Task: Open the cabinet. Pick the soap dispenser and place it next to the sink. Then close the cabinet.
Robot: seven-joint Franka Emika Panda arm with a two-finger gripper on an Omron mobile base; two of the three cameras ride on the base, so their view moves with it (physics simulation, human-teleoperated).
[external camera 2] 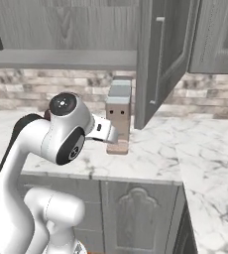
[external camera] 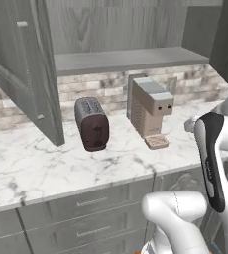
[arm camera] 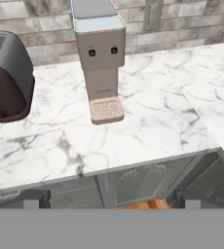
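well, we have the cabinet (external camera: 27,69) already standing open, both doors swung wide over the marble counter (external camera: 46,163), and its one grey shelf (external camera: 131,59) looks bare from where we sit. we cannot find the soap dispenser on the shelf or on the counter, so we cannot say where it is. our gripper (arm camera: 111,199) hangs back at the counter's front edge with its jaws spread wide and nothing between them, looking at the coffee machine (arm camera: 99,53).

what could go wrong, as we judge it: reaching up for the shelf, our arm may clip the lower edge of the right-hand door (external camera 2: 158,64), which hangs just above and beside the coffee machine, or knock that machine over (it stands tall and narrow). a sweep to the left could shove the toaster (external camera: 92,124). and with the dispenser unfound, we may grope at the wrong thing altogether.

our count: one cabinet with two open doors, one shelf, one toaster, one coffee machine, and one counter turning a corner at the right. no sink is to be seen.
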